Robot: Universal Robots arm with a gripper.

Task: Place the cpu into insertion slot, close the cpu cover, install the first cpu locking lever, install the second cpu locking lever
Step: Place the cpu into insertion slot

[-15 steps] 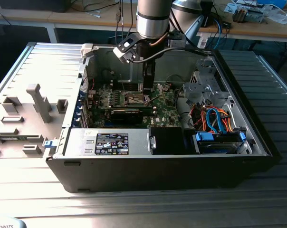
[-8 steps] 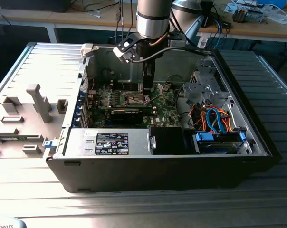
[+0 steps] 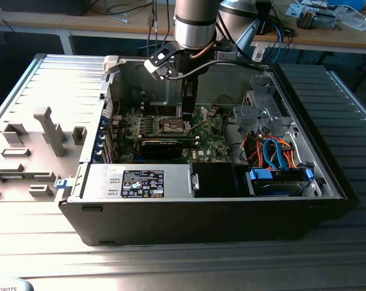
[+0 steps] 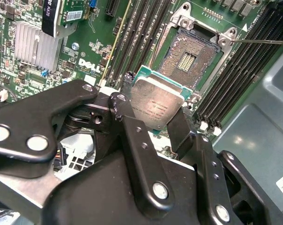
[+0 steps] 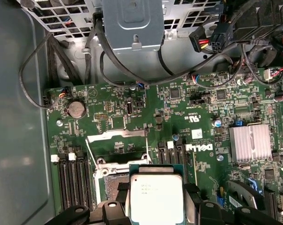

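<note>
Exterior view, L to R: grey fixture blocks (image 3: 46, 130) on desk (image 3: 171, 267) nr the edge at the exterior view's left; open PC case (image 3: 201, 224) mid-desk; tool (image 3: 188, 124) down inside it, over the green board (image 3: 213, 142). In both wrist views tool's clamped on cpu (image 4: 155, 103), held just above insertion slot (image 4: 188, 58), not seated. Slot bare; in first wrist view cpu cover (image 5: 116, 136) stands open.

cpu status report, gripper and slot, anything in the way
Gripper shut on the cpu, held above the board. Insertion slot open, pins bare, cpu not yet seated. Thin metal lever runs off the slot's corner, not across it.
</note>
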